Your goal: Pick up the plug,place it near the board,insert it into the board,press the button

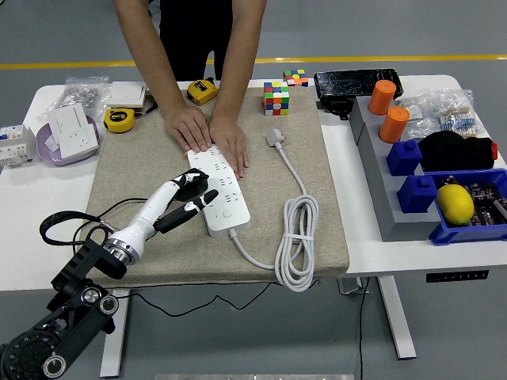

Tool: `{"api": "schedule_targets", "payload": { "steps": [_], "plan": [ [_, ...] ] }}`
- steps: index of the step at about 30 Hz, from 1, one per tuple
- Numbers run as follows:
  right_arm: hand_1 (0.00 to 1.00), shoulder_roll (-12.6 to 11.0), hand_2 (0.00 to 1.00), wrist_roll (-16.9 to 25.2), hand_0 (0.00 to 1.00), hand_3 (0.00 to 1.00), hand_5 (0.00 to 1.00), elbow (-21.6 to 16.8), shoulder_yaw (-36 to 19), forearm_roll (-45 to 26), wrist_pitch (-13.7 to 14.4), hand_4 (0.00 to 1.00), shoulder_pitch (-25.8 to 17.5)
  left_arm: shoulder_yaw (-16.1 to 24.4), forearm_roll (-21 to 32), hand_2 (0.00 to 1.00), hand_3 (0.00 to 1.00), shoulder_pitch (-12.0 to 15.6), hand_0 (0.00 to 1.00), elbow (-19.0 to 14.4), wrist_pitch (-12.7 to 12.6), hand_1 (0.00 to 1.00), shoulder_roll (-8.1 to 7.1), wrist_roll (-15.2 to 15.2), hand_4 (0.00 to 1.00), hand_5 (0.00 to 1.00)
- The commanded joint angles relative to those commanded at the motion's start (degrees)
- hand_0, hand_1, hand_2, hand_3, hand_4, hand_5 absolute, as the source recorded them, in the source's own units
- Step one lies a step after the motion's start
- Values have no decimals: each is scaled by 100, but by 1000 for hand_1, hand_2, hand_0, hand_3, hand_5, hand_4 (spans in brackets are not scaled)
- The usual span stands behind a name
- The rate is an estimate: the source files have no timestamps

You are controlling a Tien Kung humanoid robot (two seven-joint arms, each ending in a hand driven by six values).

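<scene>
1. The left hand [192,195] gripped the black plug [195,188] at the white board's [219,190] left edge.
2. A person's hands [210,136] pressed the board's far end onto the mat [135,174].

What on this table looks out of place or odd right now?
The power strip lies askew on the mat, pinned at its far end by a person's hands. The left hand holds the black plug at its edge. Nothing looks spilled or damaged.
</scene>
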State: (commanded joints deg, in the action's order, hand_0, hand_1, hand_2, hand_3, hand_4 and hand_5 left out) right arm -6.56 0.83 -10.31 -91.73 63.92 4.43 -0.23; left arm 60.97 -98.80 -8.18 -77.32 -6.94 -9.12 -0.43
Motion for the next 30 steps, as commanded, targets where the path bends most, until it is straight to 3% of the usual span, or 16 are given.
{"api": "schedule_targets", "payload": {
  "steps": [11, 19, 30],
  "plan": [
    [866, -9, 802, 0, 916, 792, 998, 0, 11, -4, 1, 998, -6, -97, -408, 926, 870, -181, 977, 48, 42, 967, -97, 61, 998, 998],
    [866, -26, 801, -2, 916, 792, 998, 0, 25, -24, 4, 998, 14, -281, -830, 924, 870, -462, 984, 110, 144, 967, -250, 202, 998, 998],
    [863, -24, 800, -5, 915, 792, 998, 0, 4, -23, 8, 998, 20, -376, -961, 921, 871, -577, 986, 80, 161, 962, -307, 246, 998, 998]
  ]
}}
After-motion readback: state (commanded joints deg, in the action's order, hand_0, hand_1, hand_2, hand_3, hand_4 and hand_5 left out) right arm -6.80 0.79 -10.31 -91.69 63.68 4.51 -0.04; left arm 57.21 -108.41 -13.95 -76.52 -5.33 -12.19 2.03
